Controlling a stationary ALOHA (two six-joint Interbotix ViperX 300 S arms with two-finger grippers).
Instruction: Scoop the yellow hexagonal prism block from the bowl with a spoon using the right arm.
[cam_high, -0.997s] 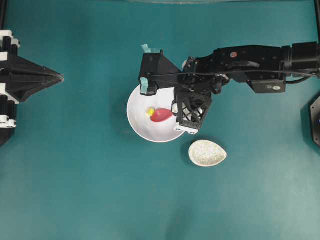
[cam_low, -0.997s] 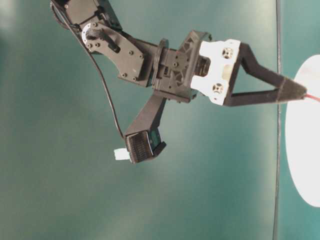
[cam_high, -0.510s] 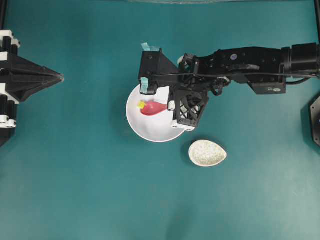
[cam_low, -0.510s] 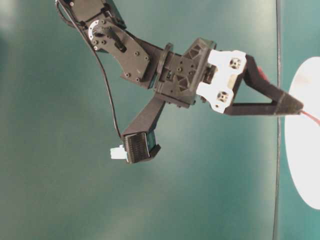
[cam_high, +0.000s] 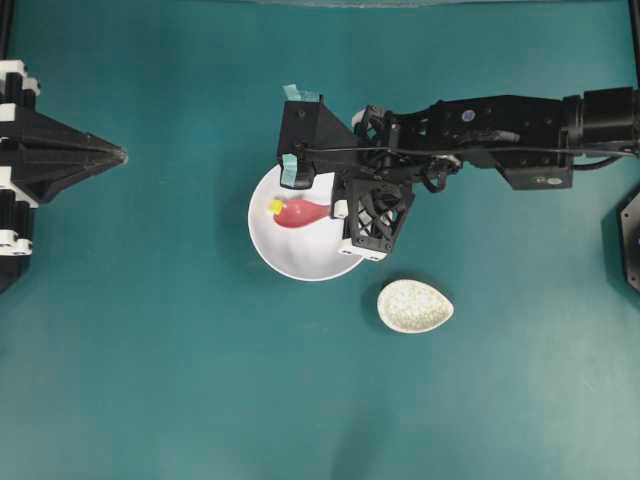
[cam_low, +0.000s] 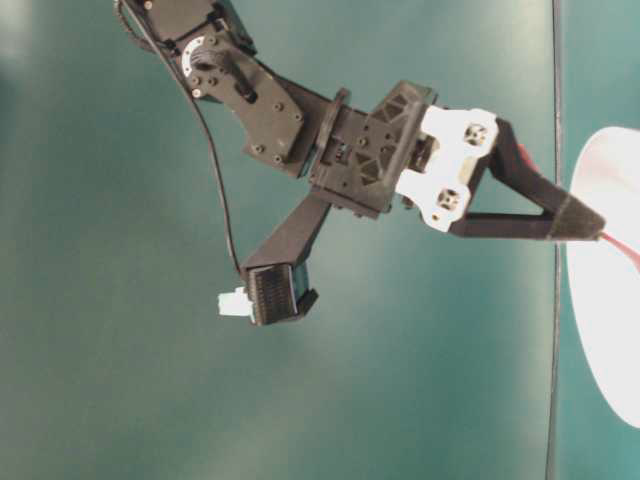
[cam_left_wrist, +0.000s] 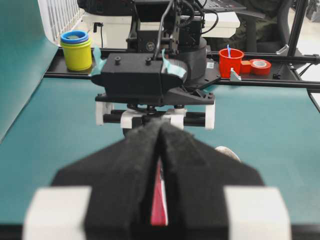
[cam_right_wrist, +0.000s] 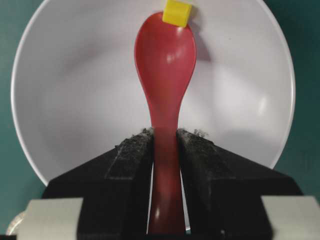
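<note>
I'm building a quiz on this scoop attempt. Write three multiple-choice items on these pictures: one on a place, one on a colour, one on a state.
1. Where is the yellow block?
A. At the tip of the spoon's scoop, inside the white bowl
B. In the speckled dish
C. On the table beside the bowl

2. What colour is the spoon?
A. Blue
B. Pinkish red
C. White

3. What is the right hand doing?
A. Standing open above the bowl
B. Shut on the spoon's handle
C. Shut on the block

Key: 1 A, the right wrist view shows the block at the scoop's far end over the bowl; 2 B, both the overhead and wrist views show it red; 3 B, the handle sits between the hand's two pads.
</note>
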